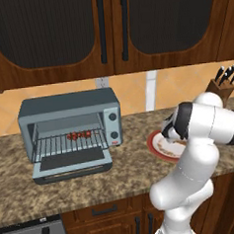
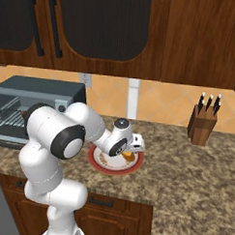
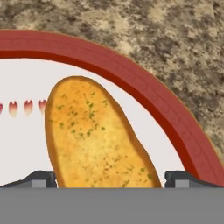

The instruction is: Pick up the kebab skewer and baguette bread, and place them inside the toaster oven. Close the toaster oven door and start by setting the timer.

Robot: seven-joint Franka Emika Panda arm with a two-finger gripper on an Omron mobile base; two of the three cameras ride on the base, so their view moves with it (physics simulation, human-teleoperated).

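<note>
The baguette bread (image 3: pixel 94 135), a golden oval loaf, lies on a red-rimmed white plate (image 3: pixel 144 83). My gripper (image 3: pixel 111 181) is open and straddles the loaf's near end, one dark fingertip (image 3: pixel 41 179) on each side, with a small gap at the right one. From the right base view the gripper (image 2: pixel 130 151) sits low over the plate (image 2: pixel 103 162) with the baguette (image 2: pixel 129 156) under it. The grey-blue toaster oven (image 1: pixel 68 105) stands to the left, its door (image 1: pixel 73 166) dropped open. The kebab skewer (image 1: pixel 79 135) rests on the wire rack inside.
A wooden knife block (image 2: pixel 204 121) stands at the back right of the granite counter. Dark wood cabinets hang above, a short way over the oven's top. Bare counter (image 1: pixel 132 162) lies between the oven door and the plate (image 1: pixel 158 148).
</note>
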